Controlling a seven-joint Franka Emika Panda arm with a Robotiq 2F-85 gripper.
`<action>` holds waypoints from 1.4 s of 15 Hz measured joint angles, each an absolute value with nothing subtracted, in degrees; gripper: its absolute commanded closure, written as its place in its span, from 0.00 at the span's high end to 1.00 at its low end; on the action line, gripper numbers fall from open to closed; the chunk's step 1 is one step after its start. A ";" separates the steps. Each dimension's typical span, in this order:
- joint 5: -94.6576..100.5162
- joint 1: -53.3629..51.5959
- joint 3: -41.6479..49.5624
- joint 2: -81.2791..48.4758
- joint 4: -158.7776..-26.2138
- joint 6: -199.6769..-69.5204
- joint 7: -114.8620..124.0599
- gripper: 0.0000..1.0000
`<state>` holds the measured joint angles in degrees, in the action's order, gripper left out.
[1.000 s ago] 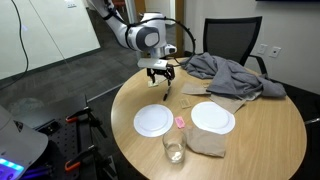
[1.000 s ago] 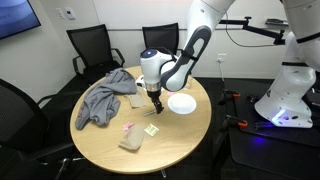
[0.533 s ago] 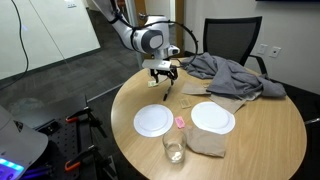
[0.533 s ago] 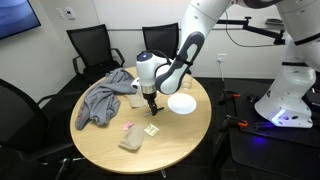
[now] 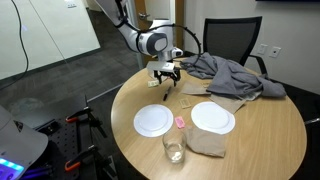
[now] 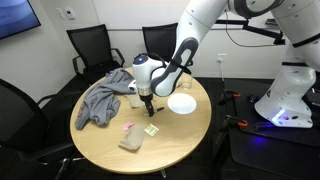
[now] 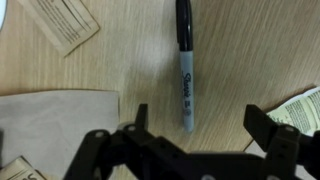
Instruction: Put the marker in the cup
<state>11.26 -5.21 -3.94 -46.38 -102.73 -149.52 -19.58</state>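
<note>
The marker (image 7: 184, 65) is a thin black pen lying flat on the wooden table, seen clearly in the wrist view. Its near end lies between my open fingers, closer to one of them. My gripper (image 7: 200, 120) is open and empty, hovering just above the marker. In both exterior views the gripper (image 5: 167, 72) (image 6: 147, 98) hangs over the table, near the grey cloth. The marker is small but visible there. The cup (image 5: 173, 148) (image 6: 186, 79), a clear glass tumbler, stands upright near the table's edge, well apart from the gripper.
Two white plates (image 5: 153, 121) (image 5: 212, 117) lie on the round table (image 5: 260, 140), with a small pink object (image 5: 180, 121) between them. A brown napkin (image 5: 207, 142) lies beside the cup. A grey cloth (image 5: 230, 72) is heaped nearby. Paper slips (image 7: 65, 25) lie near the marker.
The gripper has shifted a little sideways across the table toward the grey cloth, staying open. Nothing on the table has moved.
</note>
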 measured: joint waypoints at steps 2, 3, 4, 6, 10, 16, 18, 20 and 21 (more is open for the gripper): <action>11.26 -5.15 -3.86 -46.94 -102.09 -149.24 -19.58 0.83; 11.26 -5.11 -3.81 -47.22 -101.80 -149.18 -19.58 0.80; 11.26 -5.06 -3.73 -47.46 -101.61 -149.16 -19.58 0.83; 11.26 -5.01 -3.53 -47.82 -101.38 -149.13 -19.58 0.80; 11.26 -4.94 -3.11 -48.22 -101.15 -148.85 -19.58 0.46; 11.26 -4.90 -2.94 -48.90 -101.10 -147.52 -19.58 0.01; 11.26 -4.93 -2.95 -48.99 -101.05 -147.20 -19.58 0.01; 11.27 -4.97 -2.95 -48.99 -100.98 -147.04 -19.58 0.03; 11.27 -4.98 -2.95 -48.95 -100.98 -147.03 -19.58 0.03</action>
<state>11.27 -4.98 -2.95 -48.95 -100.98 -147.03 -19.58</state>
